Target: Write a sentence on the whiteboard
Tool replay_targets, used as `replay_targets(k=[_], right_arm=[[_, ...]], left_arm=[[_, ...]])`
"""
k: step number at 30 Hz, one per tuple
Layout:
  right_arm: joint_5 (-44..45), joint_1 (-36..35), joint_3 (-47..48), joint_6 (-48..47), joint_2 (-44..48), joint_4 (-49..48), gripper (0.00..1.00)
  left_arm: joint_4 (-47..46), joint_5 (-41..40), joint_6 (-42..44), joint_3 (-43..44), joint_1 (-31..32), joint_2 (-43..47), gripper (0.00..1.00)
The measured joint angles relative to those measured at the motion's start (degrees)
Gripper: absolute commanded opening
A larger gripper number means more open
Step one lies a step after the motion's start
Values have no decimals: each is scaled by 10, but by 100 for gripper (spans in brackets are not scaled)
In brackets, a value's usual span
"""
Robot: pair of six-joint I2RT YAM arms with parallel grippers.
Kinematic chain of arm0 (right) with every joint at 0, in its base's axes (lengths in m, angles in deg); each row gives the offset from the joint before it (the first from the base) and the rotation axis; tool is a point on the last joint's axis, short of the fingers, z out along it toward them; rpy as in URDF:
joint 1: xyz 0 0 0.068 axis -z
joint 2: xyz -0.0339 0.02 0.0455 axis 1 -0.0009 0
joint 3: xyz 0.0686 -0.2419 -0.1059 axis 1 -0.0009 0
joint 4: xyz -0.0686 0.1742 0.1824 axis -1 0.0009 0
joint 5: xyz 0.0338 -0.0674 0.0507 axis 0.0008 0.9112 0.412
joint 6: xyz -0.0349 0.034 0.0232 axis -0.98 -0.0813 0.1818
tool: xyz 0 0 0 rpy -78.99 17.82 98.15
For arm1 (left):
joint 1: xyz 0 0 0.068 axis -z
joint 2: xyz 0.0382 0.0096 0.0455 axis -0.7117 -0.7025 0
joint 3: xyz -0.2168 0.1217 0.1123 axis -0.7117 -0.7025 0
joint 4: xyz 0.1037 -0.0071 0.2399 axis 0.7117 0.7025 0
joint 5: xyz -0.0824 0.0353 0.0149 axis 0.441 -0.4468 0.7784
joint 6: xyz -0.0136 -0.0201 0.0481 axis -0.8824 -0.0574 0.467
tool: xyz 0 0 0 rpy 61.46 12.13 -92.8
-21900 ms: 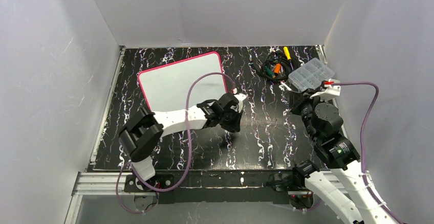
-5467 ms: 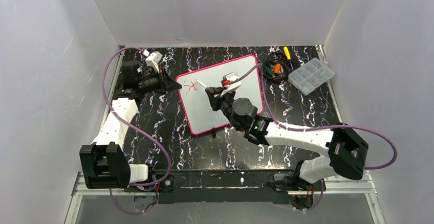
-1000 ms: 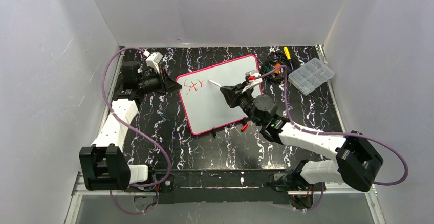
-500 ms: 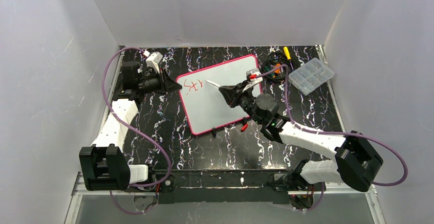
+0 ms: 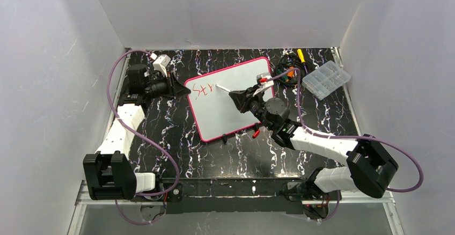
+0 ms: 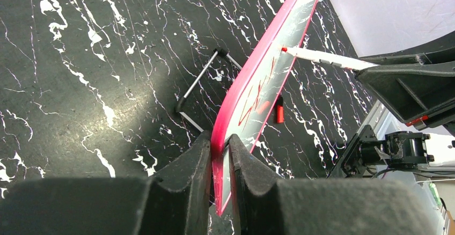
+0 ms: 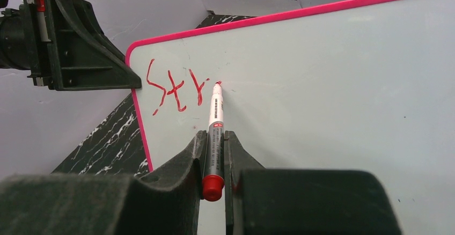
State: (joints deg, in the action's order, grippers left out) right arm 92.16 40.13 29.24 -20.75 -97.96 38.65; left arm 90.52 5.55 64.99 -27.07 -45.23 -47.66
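Marbled black tabletop (image 5: 241,160); glossy pink-rimmed whiteboard (image 5: 214,117), rounded corners; slim white marker (image 7: 216,114).

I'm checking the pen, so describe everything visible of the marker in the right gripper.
The marker is a slim white plastic-looking pen with black print, a red tip and a red rear end. The right gripper is shut on its rear half. Its tip touches the whiteboard just after the red letters.

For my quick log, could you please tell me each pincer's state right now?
Left pincer: closed on the edge of the flat white pink-bordered whiteboard.
Right pincer: closed on the slim white marker with red ends.
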Motion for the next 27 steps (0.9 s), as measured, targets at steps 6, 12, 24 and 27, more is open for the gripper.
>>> replay_targets(k=[6,12,24,27], right_arm=[[-4,0,0,2,-1,0,1],[-10,0,-1,8,-1,5,1],[-2,0,-13,16,24,43,1],[7,0,-13,13,26,44,1]], left_arm=[[0,-1,0,0,0,0,0],[-1,-1,0,0,0,0,0],[-2,-1,0,-1,0,0,0],[-2,-1,0,-1,0,0,0]])
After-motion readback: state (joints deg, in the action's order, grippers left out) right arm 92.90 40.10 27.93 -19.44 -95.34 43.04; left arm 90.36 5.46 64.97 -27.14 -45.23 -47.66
